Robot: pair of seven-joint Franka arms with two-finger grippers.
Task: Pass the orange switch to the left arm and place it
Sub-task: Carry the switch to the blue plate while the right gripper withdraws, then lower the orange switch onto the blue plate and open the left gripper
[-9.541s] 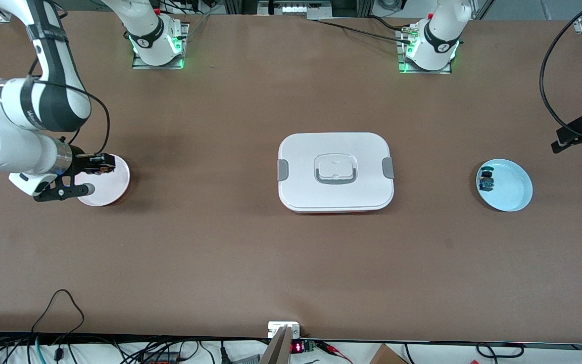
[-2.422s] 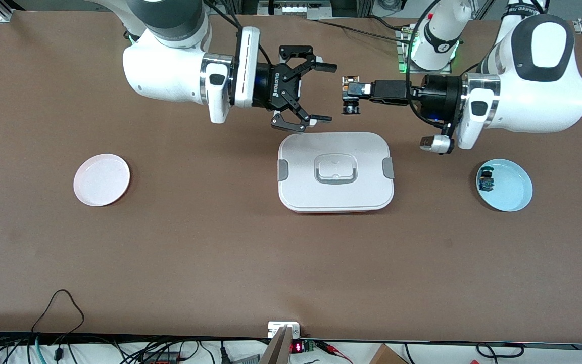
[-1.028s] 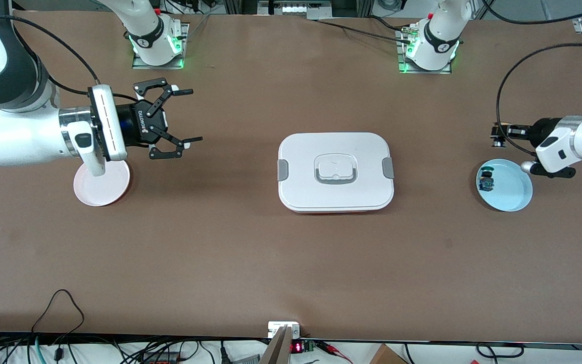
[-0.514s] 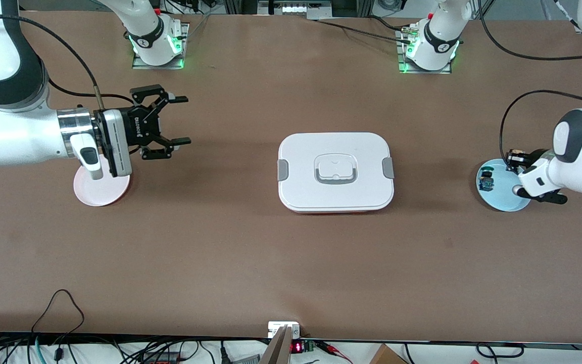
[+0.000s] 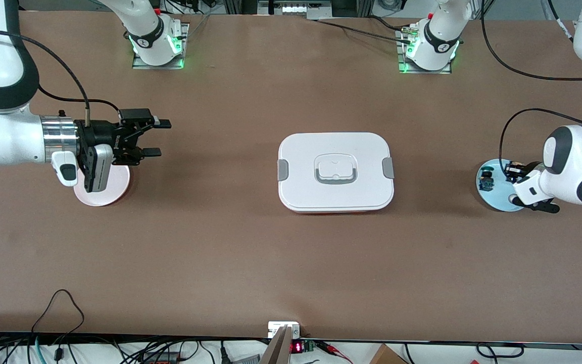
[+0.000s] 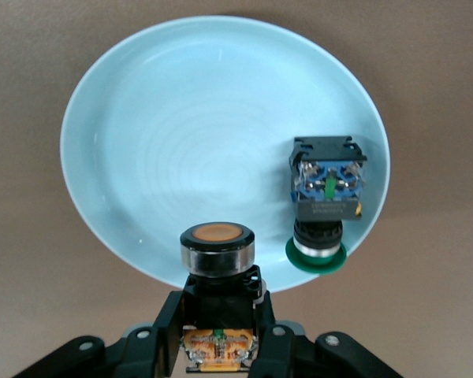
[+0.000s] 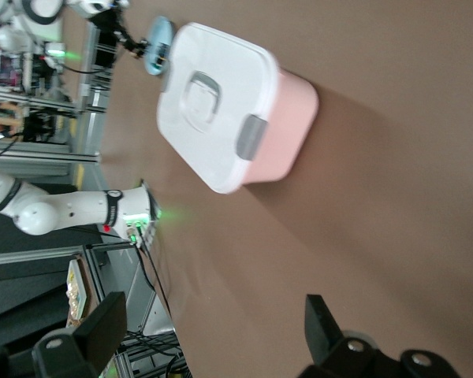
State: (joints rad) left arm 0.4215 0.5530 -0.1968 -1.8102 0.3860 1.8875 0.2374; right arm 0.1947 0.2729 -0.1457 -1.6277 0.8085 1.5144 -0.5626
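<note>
The left gripper pinches the orange switch between its fingers, over the blue plate. The right gripper draws back toward its own side, fingers spread.

I see a brown table with two plates on it, well apart. The pale blue plate sits toward the left arm's end, and the pink plate toward the right arm's end. On the blue plate, a small blue-and-green part lies on its side near the edge that faces the table's middle. In my left wrist view its green cap reaches the plate's rim. A thin black cable loops onto the table at the edge nearest the front camera. Midway along that edge I make out a small white block and a red digit display just beside it.
</note>
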